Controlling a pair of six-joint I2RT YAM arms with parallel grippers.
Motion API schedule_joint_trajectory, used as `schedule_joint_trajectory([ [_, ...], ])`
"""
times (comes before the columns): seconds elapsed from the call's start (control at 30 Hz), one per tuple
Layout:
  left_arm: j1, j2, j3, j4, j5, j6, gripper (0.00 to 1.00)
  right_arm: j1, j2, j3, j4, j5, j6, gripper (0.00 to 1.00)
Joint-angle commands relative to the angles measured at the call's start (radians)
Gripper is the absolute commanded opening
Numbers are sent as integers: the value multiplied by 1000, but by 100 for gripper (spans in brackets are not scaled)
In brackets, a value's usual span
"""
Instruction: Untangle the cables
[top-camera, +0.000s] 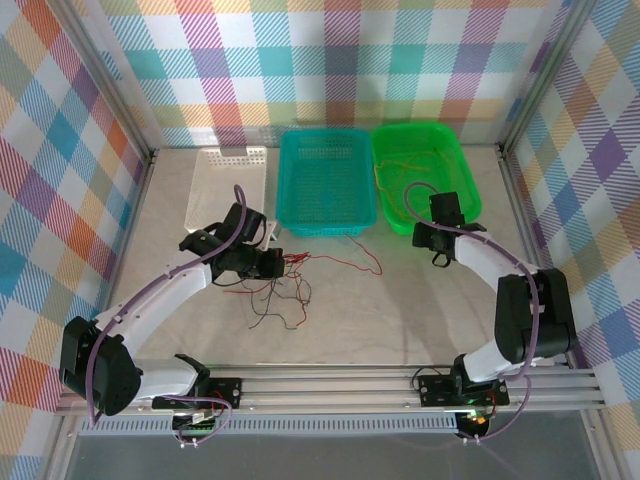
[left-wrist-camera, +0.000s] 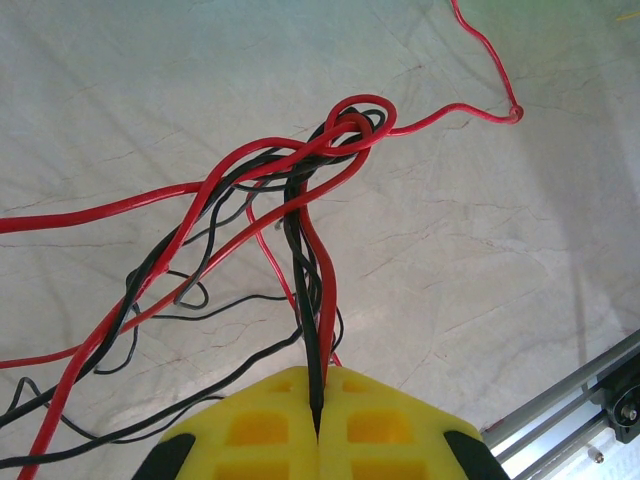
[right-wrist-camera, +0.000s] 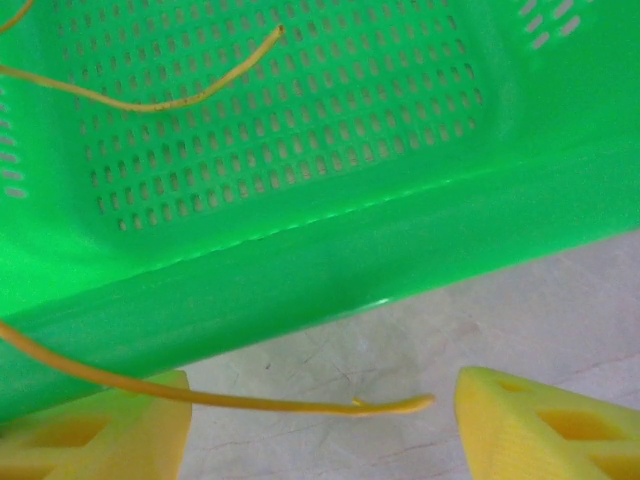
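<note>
The cables (top-camera: 283, 288) lie in a loose heap of red and black strands near the middle of the table (top-camera: 400, 310), at about 7 o'clock from the teal basket (top-camera: 325, 228). One red strand (top-camera: 362, 262) trails out of the heap toward 3 o'clock.

In the left wrist view the strands meet in a knot (left-wrist-camera: 345, 130), where red and black loop round each other. From it a red strand runs off toward 2 o'clock to a small kink. Other red and black strands fan away toward 8 o'clock, flat on the table.

The left gripper (left-wrist-camera: 318, 405) sits at 6 o'clock from that knot. Its yellow fingers are pressed together, pinching one red and one black strand side by side in the seam. From above it is at the heap's 11 o'clock edge.

A yellow wire (right-wrist-camera: 250, 403) lies across the right gripper's left fingertip and ends in the gap between the fingers, above bare table. The right gripper (right-wrist-camera: 320, 425) stands wide apart and grips nothing. It is just outside the front wall of the green basket (right-wrist-camera: 300, 270). A second yellow wire (right-wrist-camera: 150, 103) lies on the basket's perforated floor.

In the top view the green basket stands touching the teal one at its 3 o'clock side. A white tray (top-camera: 228, 180) lies at the teal basket's 9 o'clock. A metal rail (top-camera: 330, 385) runs along the table's 6 o'clock edge.
</note>
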Motion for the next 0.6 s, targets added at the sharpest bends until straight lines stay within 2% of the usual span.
schedule_joint_trajectory([
  [0.0,-11,-13,15,-16,4,22,0,7,10,22,39,-1,-35,61],
  [0.1,-12,-15,16,-15,3,22,0,7,10,22,39,-34,-33,45],
  [0.33,-12,-16,15,-15,6,22,0,9,-9,14,23,-108,-25,15],
  [0.5,-12,-18,14,-14,10,21,0,10,-85,11,-6,-129,-17,0],
  [0.57,-12,-18,15,-14,12,21,0,10,-126,20,-28,-146,-3,0],
])
